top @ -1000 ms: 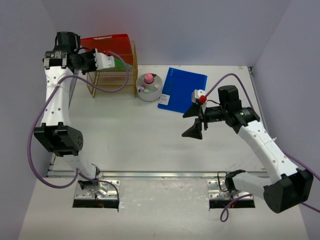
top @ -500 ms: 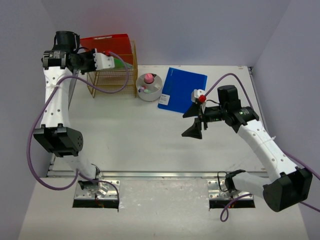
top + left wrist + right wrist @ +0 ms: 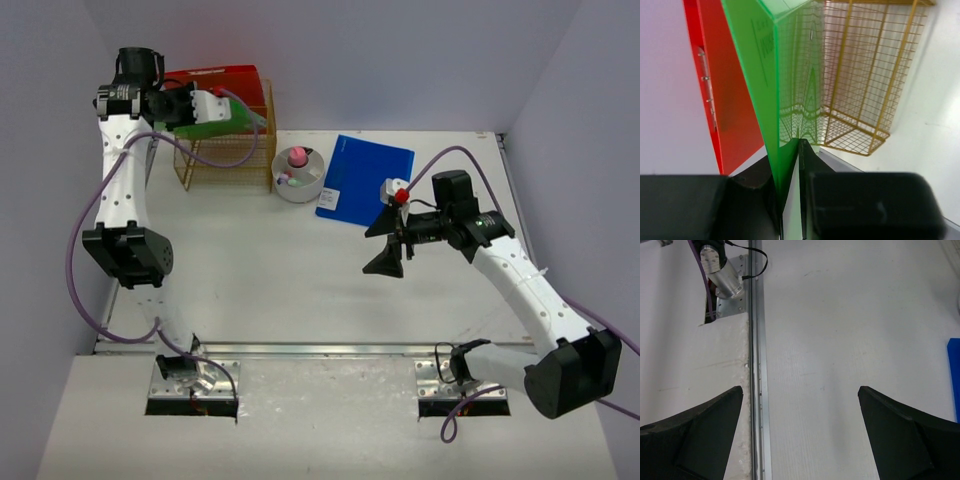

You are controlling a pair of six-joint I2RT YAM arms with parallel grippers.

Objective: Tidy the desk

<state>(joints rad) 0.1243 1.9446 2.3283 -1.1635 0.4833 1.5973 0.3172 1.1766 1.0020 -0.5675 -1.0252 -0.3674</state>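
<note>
- The left claw (image 3: pixel 790 165) is clamped narrowly on the top edge of a translucent green plastic folder (image 3: pixel 785 75). Over the last second that arm has swung, so the folder now shows as a long slanted strip above the gold wire rack (image 3: pixel 225 165), where only a sliver showed before.
- I judge this as filing in progress, with the folder heading in beside the upright red binder (image 3: pixel 215 78).
- The right claw (image 3: pixel 385 247) has not moved. It hangs wide and empty over the white matte desk (image 3: pixel 270 270), which spreads under both arms with its metal rail along the near edge.
- The flat blue folder (image 3: pixel 365 180) and the round white tub (image 3: pixel 298 175) still lie loose on the desk.
- Whether the green folder's far edge is already inside the rack cannot be told. Its printed label is cut off, and the tub's contents are too small to name.
</note>
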